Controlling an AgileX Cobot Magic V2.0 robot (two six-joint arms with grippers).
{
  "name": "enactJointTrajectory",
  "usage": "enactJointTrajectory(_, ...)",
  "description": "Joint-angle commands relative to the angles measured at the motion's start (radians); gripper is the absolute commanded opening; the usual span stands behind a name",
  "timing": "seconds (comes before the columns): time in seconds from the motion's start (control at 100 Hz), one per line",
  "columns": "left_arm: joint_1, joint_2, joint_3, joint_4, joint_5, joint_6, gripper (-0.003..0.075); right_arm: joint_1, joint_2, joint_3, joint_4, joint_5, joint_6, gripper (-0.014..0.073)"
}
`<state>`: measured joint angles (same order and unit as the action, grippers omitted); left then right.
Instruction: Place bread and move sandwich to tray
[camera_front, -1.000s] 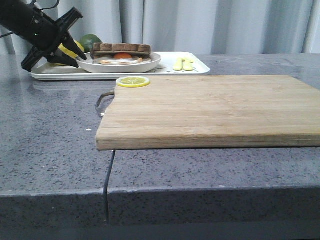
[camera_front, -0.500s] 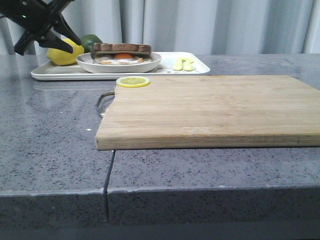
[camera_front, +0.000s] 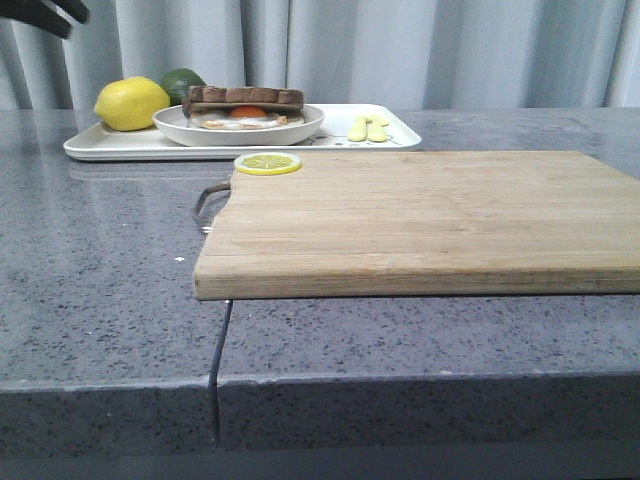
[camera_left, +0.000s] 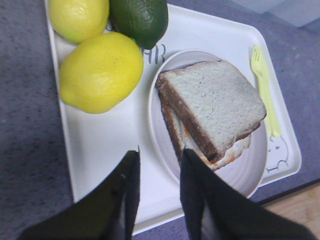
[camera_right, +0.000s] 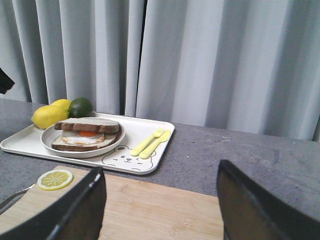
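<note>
1. Front view: the sandwich (camera_front: 244, 104) sits on its white plate (camera_front: 240, 127) on the tray (camera_front: 120, 146) at the far left of the bench (camera_front: 100, 260). One wooden cutting board (camera_front: 420, 220) lies nearer, with one lemon slice (camera_front: 267, 162) at its far corner. My left jaws (camera_front: 45, 12) have risen since a second ago to the top left corner, well above the tray, uncovering one whole lemon (camera_front: 132, 103) and one lime (camera_front: 182, 82).

2. Left wrist view: my left jaws (camera_left: 159, 190) stand apart, empty, above the plate's (camera_left: 245, 175) edge, just beside the sandwich (camera_left: 212, 107). I count two lemons (camera_left: 100, 72) (camera_left: 79, 17), one lime (camera_left: 140, 19) and one yellow fork (camera_left: 265, 90).

3. Right wrist view: my right jaws (camera_right: 160, 200) are spread wide, empty, over the cutting board (camera_right: 150, 210), well apart from the tray (camera_right: 150, 162) and sandwich (camera_right: 87, 132).
</note>
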<state>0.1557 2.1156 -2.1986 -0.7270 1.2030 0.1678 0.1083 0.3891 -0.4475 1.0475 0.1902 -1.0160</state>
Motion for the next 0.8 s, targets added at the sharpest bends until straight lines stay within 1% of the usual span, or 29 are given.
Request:
enactJointTrajectory(0.0, 0.000, -0.129, -0.052, 0.047, 0.011, -0.004, 0.0180, -0.004, 0.004, -0.024, 0.016, -0.046, -0.009, 0.0482)
enactJointTrajectory(0.06, 0.000, -0.176, -0.052, 0.078, 0.011, -0.004, 0.0180, -0.004, 0.004, -0.024, 0.016, -0.046, -0.009, 0.0482)
enactJointTrajectory(0.29, -0.005, -0.353, -0.050, 0.110, 0.011, 0.025, 0.0180, -0.004, 0.004, -0.024, 0.016, -0.058, -0.009, 0.0482)
enactJointTrajectory(0.45, -0.011, -0.496, 0.017, 0.142, -0.001, 0.051, 0.0180, -0.004, 0.004, -0.024, 0.016, -0.063, -0.009, 0.0482)
enactJointTrajectory(0.55, -0.011, -0.606, 0.120, 0.147, -0.056, 0.074, 0.0180, -0.004, 0.004, -0.024, 0.016, -0.063, -0.009, 0.0482)
enactJointTrajectory(0.62, -0.011, -0.695, 0.224, 0.147, -0.109, 0.087, 0.0180, -0.004, 0.004, -0.024, 0.016, -0.063, -0.009, 0.0482)
enactJointTrajectory(0.69, -0.011, -0.792, 0.347, 0.147, -0.177, 0.109, 0.0180, -0.004, 0.004, -0.024, 0.016, -0.063, -0.009, 0.0479)
enactJointTrajectory(0.79, -0.011, -0.939, 0.555, 0.147, -0.313, 0.135, 0.0180, -0.004, 0.004, -0.024, 0.016, -0.063, -0.009, 0.0476)
